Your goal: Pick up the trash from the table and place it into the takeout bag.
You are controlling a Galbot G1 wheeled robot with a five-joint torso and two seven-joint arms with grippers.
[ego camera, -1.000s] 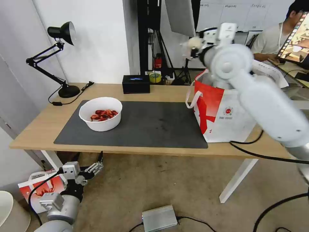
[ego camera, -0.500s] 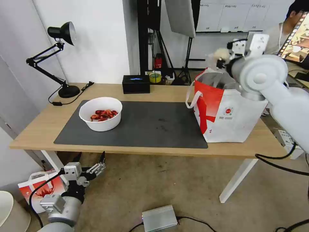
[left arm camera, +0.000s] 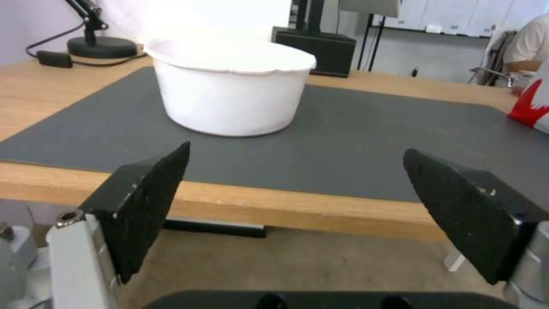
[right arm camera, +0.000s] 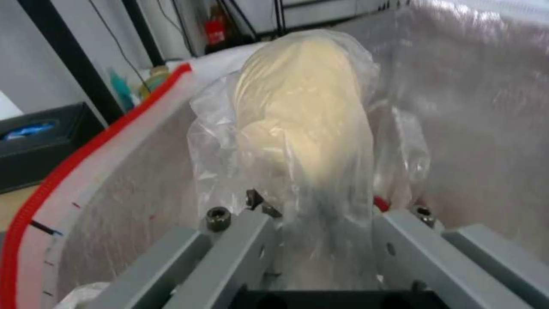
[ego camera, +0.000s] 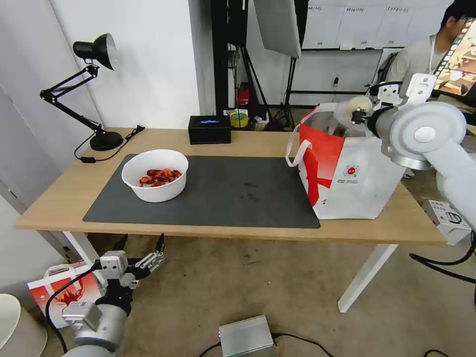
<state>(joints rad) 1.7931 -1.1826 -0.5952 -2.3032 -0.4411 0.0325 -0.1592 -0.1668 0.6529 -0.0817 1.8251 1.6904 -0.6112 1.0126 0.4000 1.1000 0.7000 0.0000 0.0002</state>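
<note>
My right gripper [ego camera: 354, 116] is shut on the clear plastic wad [ego camera: 358, 105] with a cream lump inside it. It holds the wad at the open top of the white-and-red takeout bag [ego camera: 347, 173]. The right wrist view shows the wad [right arm camera: 303, 120] between the grey fingers [right arm camera: 229, 253], with the bag's silver lining [right arm camera: 486, 107] around it. The white bowl [ego camera: 155, 175] of red shells sits on the dark mat [ego camera: 238, 191] at the table's [ego camera: 64, 193] left. My left gripper [ego camera: 141, 253] hangs open in front of the table's edge, facing the bowl [left arm camera: 231, 86].
A black tissue box [ego camera: 209, 129] and a black desk lamp [ego camera: 94, 89] stand at the table's back. On the floor lie a small white-and-red bag [ego camera: 59, 292] at the left, a silver box [ego camera: 246, 335] in front and a white box [ego camera: 448, 215] at the right.
My right arm has swung to the right and down with the wad, from above the bag's left side to its open top. The left gripper has shifted slightly.
</note>
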